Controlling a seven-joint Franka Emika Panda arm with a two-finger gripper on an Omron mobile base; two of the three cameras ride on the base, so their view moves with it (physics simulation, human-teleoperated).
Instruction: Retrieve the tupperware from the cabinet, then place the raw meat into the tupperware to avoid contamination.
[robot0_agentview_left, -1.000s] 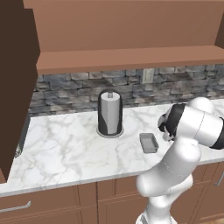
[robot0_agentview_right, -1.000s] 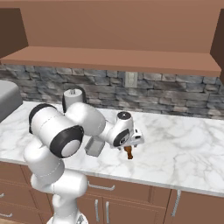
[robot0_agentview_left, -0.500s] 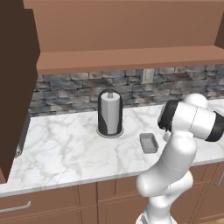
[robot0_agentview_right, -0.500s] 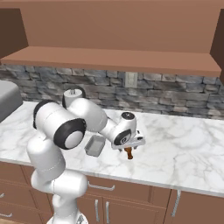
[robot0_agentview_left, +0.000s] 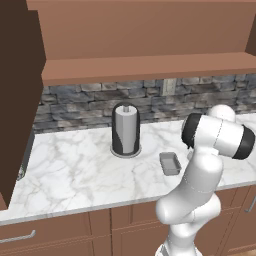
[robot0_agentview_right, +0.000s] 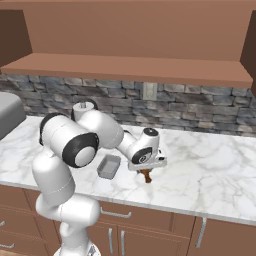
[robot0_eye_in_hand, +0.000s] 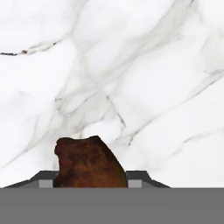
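Observation:
The raw meat (robot0_eye_in_hand: 89, 162), a reddish-brown chunk, lies on the marble counter (robot0_agentview_right: 210, 170) near its front edge. My gripper (robot0_agentview_right: 146, 171) points straight down over it. In the hand view my gripper (robot0_eye_in_hand: 89, 181) has one fingertip (robot0_eye_in_hand: 47, 180) against each side of the chunk. The raw meat (robot0_agentview_right: 146, 176) pokes out below the hand. The tupperware (robot0_agentview_right: 109, 166), a small grey shallow container, stands empty on the counter just left of the hand. From the left base view the tupperware (robot0_agentview_left: 170, 163) sits beside my arm. The cabinet (robot0_agentview_left: 140, 30) hangs above with its left door (robot0_agentview_left: 17, 90) swung open.
A paper towel roll (robot0_agentview_left: 125, 129) stands behind the tupperware near the stone backsplash. A grey toaster (robot0_agentview_right: 9, 112) sits at the far left of the counter. A wall outlet (robot0_agentview_right: 148, 91) is on the backsplash. Lower drawers (robot0_agentview_left: 30, 237) run under the counter.
The fingers have come together from wide open onto the sides of the meat. The hand stayed over the chunk; the tupperware and paper towel roll have not moved.

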